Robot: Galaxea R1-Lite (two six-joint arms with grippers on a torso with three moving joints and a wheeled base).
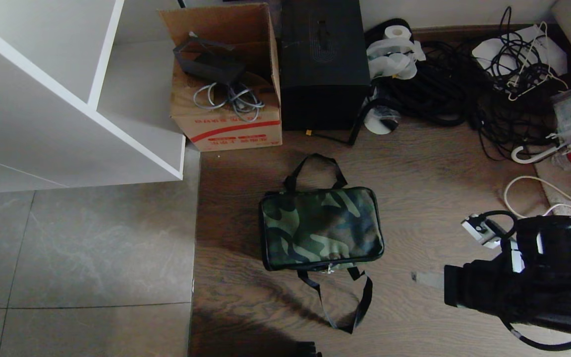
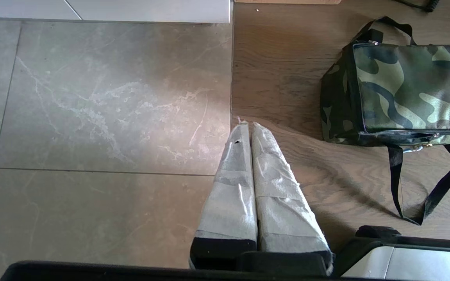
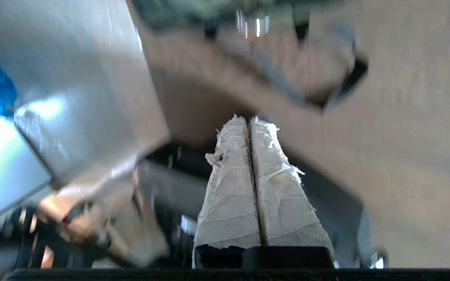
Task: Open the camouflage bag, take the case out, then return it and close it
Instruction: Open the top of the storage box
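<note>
Camouflage bag (image 1: 321, 229) — zipped, flat, straps splayed

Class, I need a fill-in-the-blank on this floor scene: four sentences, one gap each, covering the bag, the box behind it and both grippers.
1. The soft green camouflage fabric bag lies zipped ____ on the wooden floor.
2. The brown cardboard box holds grey ____.
3. The left gripper has its jaws ____.
4. The right gripper holds ____.

Missing words: shut; cables; shut; nothing
</note>
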